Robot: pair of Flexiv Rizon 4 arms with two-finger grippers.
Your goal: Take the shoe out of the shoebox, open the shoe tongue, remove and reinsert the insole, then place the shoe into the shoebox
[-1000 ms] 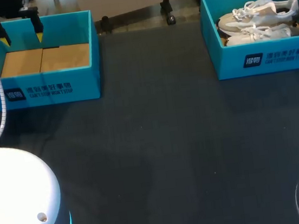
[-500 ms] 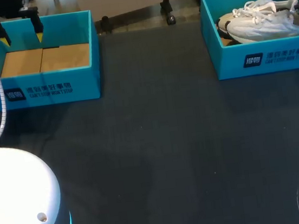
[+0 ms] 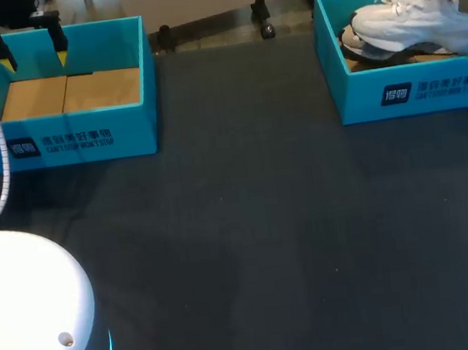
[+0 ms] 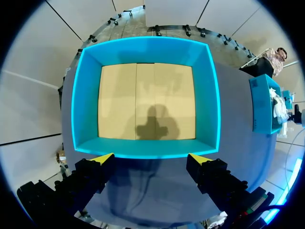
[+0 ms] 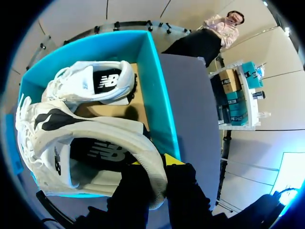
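From the head view, the turquoise shoebox (image 3: 352,92) stands on the dark tabletop (image 3: 249,224). A white shoe (image 3: 420,20) sits tilted inside the shoebox's outline, above a second shoe (image 3: 353,42), of which only a sliver shows under its toe. Well apart from the shoebox, across the tabletop, is an empty box (image 3: 126,128) of the same colour. The left claw (image 3: 31,55) hangs over that box's far wall with its yellow tips spread wide.

From the left wrist view, the left claw (image 4: 151,160) is spread and grips nothing. The empty box (image 4: 145,47) lies just ahead of it, and the shoebox (image 4: 261,102) is far off to one side.

From the right wrist view, the right claw (image 5: 153,167) is over the shoebox (image 5: 159,100), pinching the white shoe (image 5: 90,138) at its heel rim, one dark finger (image 5: 183,183) on either side. The second shoe (image 5: 88,83) lies on the shoebox's floor beyond it.
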